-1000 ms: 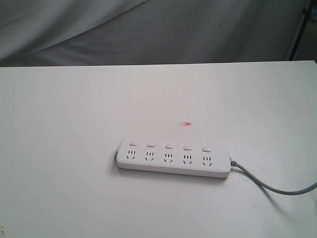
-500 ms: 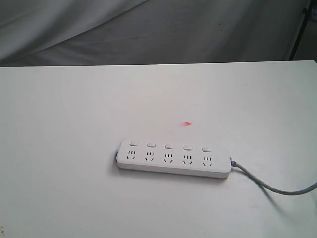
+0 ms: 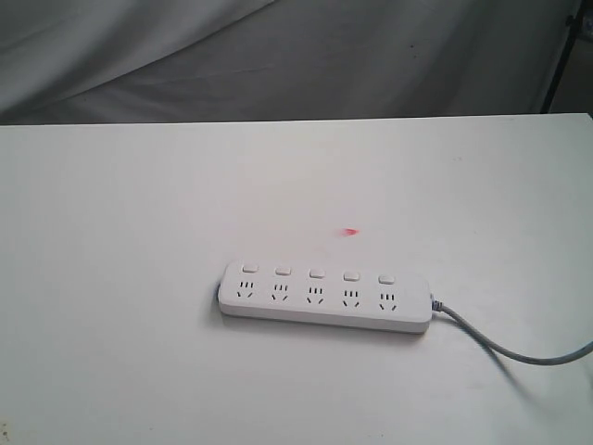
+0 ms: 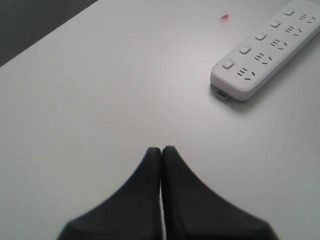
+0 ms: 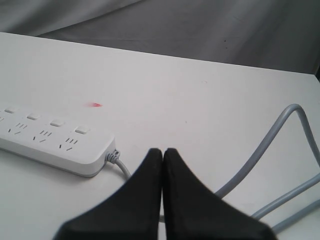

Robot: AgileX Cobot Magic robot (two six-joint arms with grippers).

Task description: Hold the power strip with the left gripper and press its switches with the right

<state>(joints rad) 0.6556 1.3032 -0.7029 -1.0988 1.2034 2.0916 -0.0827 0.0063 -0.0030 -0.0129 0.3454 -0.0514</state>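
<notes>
On table (image 3: 111, 232), power strip (image 3: 324, 297) mid-surface, claws (image 4: 161, 150) (image 5: 163, 150) closed

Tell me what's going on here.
Nothing is being handled yet. The strip lies flat on the table, its cord trailing off to one side. The left gripper and the right gripper are both shut, empty and clear of the strip, so holding it and pressing its switches have not begun.
</notes>
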